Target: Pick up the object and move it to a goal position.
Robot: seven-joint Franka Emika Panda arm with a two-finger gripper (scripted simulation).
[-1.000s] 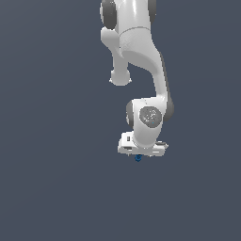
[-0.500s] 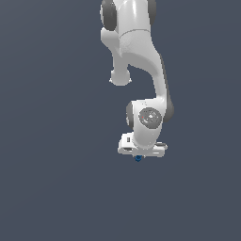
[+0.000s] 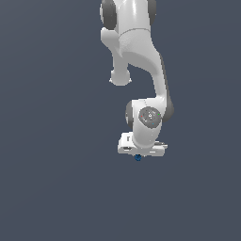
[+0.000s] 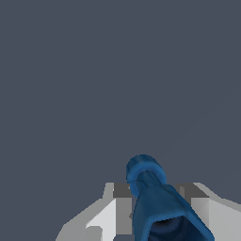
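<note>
Plain slate-grey background fills both views. Against it the blue object (image 3: 137,157) (image 4: 157,202) sits clamped between the gripper's (image 3: 138,155) (image 4: 157,209) fingers (image 4: 106,214), protruding at six o'clock beneath the white arm (image 3: 141,70).

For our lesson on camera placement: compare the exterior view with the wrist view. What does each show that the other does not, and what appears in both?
Only the exterior view shows the white arm, its joints, and the gripper from outside, with just a blue speck below it. Only the wrist view shows the object's shape: a bright-blue piece with a rounded far end and a dark hollow near end, sitting between the grey jaws. Both share the blue object, the gripper shut on it, and a plain dark-grey background.
</note>
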